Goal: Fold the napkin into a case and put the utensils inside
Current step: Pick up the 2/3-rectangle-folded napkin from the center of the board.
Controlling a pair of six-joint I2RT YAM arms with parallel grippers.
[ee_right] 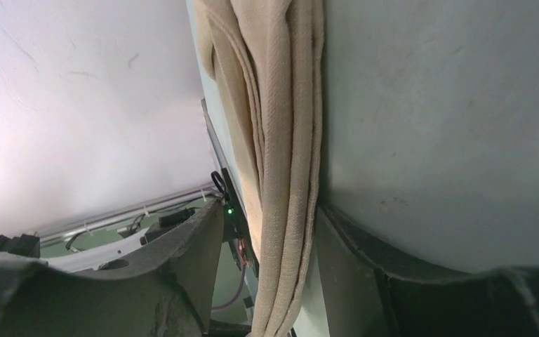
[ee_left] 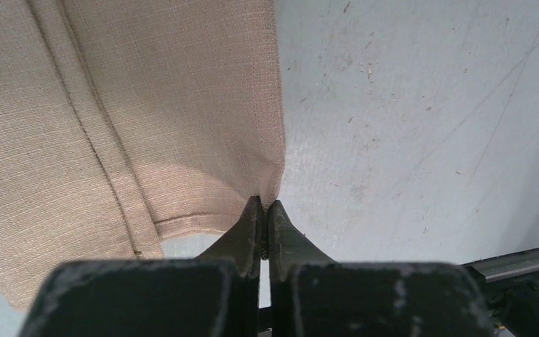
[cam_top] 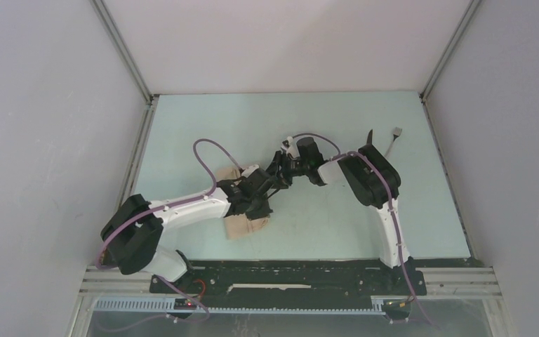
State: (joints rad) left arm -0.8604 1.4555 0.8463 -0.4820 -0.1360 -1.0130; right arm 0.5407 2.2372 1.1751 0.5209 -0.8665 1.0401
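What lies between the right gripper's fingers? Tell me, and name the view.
The napkin, bunched in folded layers, runs between the fingers of the right gripper, not yet clamped. The right wrist view shows it.

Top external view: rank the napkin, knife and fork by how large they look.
1. napkin: largest, though partly covered.
2-3. fork and knife: not ranked; both look small and alike, and the knife is partly hidden.

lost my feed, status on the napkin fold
Left gripper jaws shut on napkin corner. Right gripper jaws open astride its folded layers. Knife and fork lie apart, far right.
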